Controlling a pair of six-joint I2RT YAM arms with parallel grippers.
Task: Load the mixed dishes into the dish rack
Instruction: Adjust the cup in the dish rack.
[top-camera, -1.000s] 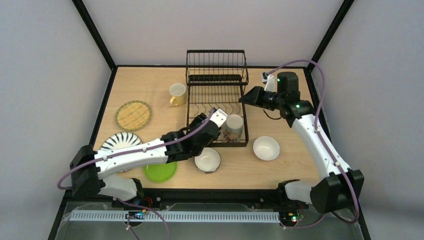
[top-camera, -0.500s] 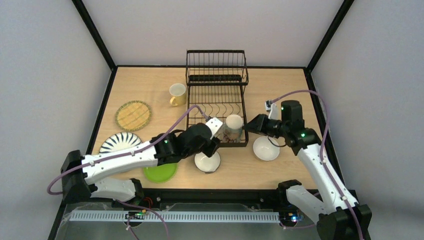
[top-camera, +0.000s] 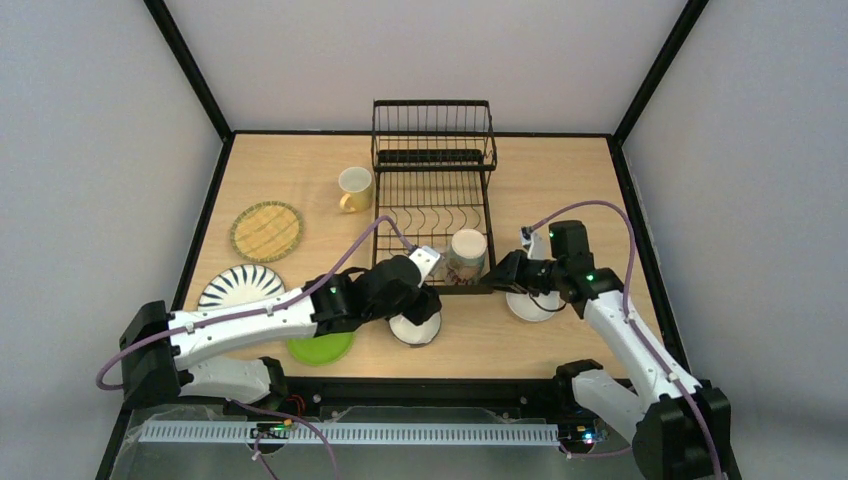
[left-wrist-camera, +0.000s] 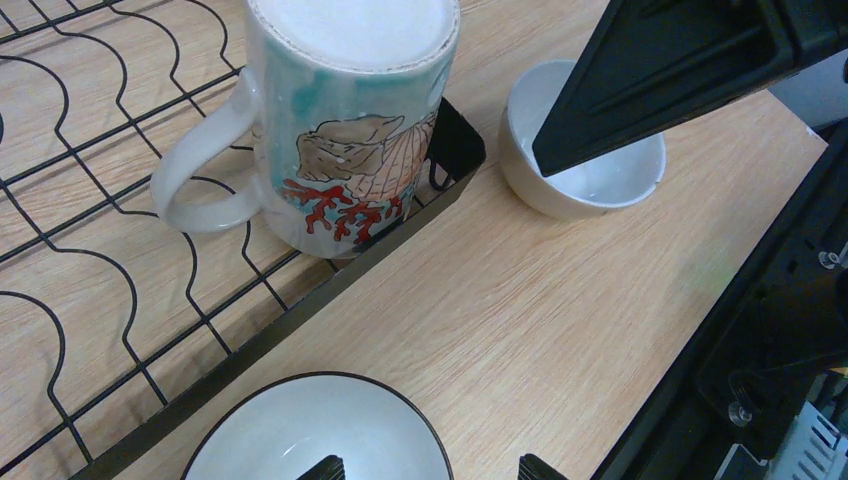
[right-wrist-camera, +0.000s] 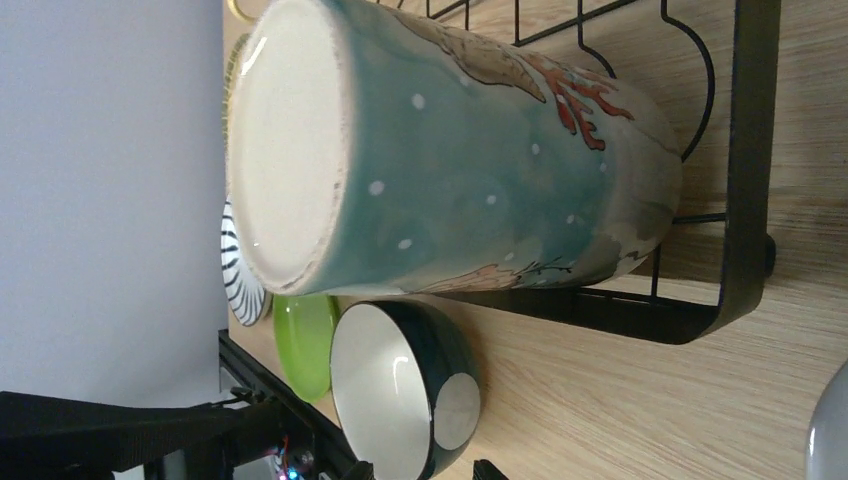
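Dish rack (top-camera: 434, 157) holds 1 inverted mug (top-camera: 467, 252) at near-right corner.

The pale wooden tabletop (top-camera: 300, 165) carries a black wire dish rack (top-camera: 434, 156) that runs from the middle of its far edge toward the centre. Just left of the rack stands a yellow mug (top-camera: 354, 187). Along the left edge lie a tan woven plate (top-camera: 266, 230) and, nearer, a striped plate (top-camera: 240, 283). A green plate (top-camera: 322, 348) lies by the near edge, with a dark bowl (top-camera: 413, 328) just right of it. A white bowl (top-camera: 530, 308) sits toward the right edge.
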